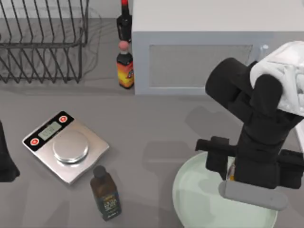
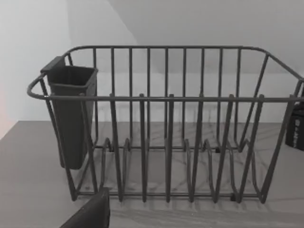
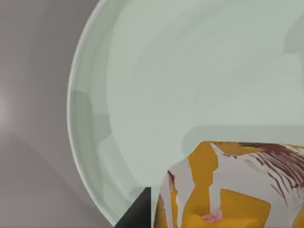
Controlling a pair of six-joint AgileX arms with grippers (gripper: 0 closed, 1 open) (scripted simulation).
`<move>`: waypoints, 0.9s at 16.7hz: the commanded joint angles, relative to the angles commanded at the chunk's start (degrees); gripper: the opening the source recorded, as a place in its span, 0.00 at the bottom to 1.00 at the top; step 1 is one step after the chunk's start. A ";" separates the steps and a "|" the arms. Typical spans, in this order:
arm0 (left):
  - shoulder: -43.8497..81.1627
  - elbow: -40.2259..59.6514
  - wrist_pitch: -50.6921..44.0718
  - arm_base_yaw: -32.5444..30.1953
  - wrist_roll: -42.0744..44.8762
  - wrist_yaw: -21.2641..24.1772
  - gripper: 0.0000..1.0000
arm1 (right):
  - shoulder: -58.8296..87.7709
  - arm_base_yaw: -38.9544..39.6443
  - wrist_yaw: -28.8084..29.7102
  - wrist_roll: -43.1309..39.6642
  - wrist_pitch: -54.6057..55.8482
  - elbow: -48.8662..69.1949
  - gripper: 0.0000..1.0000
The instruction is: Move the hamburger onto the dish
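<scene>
Grey worktop [image 1: 156, 128], white microwave-like box [image 1: 209, 52] at the back, wire rack [image 1: 42, 42] at the back left. Two sauce bottles [image 1: 125, 66] stand beside the box's left wall — one behind the other. Scale [image 1: 64, 145] sits left of centre, its steel pan bare; a dark bottle [image 1: 106, 192] lies just in front of it, near its front corner.

Dish [image 1: 194, 199] sits at the front right. Right arm reaches down over it, and the right tool [image 1: 231, 176] hangs above the dish's inner area. Only a sliver of orange shows at the tool from above. In the right wrist view the hamburger [image 3: 228, 185] — orange-yellow with whitish streaks and some dark red — sits close under the camera, over the pale green dish [image 3: 156, 85], with one dark finger [image 3: 137, 213] beside it. Whether the tool grips the hamburger or has let go: cannot tell. Contact between hamburger and dish: cannot tell.

Left arm [image 1: 5, 159] is parked at the left edge; its wrist camera faces the rack [image 2: 166, 128], which carries a dark cup [image 2: 71, 114] on one end.
</scene>
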 joint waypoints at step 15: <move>0.00 0.00 0.00 0.00 0.00 0.00 1.00 | 2.18 1.90 -0.14 -12.01 4.89 -2.05 0.00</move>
